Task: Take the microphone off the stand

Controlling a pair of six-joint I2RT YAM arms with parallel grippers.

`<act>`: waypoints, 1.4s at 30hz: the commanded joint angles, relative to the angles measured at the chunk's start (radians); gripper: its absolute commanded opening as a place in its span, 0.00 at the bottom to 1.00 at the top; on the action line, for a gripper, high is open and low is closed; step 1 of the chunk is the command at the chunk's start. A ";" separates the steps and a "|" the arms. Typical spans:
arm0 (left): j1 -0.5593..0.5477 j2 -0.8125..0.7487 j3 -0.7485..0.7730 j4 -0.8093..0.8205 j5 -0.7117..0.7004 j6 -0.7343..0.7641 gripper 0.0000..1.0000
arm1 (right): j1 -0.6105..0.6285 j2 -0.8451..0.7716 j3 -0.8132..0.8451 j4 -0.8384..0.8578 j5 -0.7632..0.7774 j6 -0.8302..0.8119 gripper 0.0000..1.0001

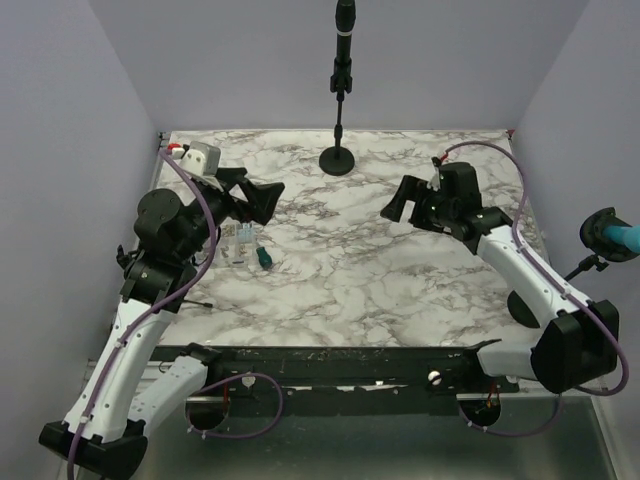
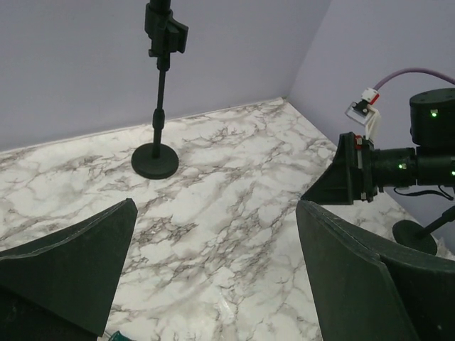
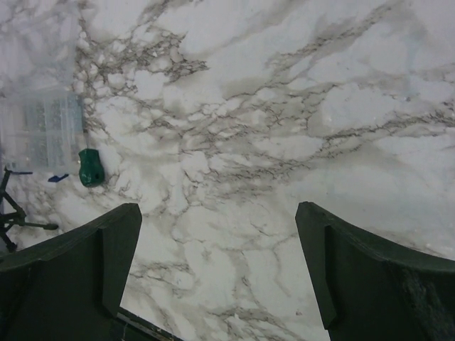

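Mid-left of the top view the left gripper (image 1: 267,198) is hanging wide open and empty, the microphone (image 1: 344,28) is standing upright, long axis vertical, clipped in its stand (image 1: 338,160) at upper centre beyond both pincers, and mid-right the right gripper (image 1: 394,204) is gaping likewise, seemingly marginally nearer.
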 commanded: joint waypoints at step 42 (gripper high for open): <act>-0.013 -0.079 -0.134 0.125 -0.075 0.192 0.98 | 0.083 1.293 0.900 1.218 0.227 -0.261 1.00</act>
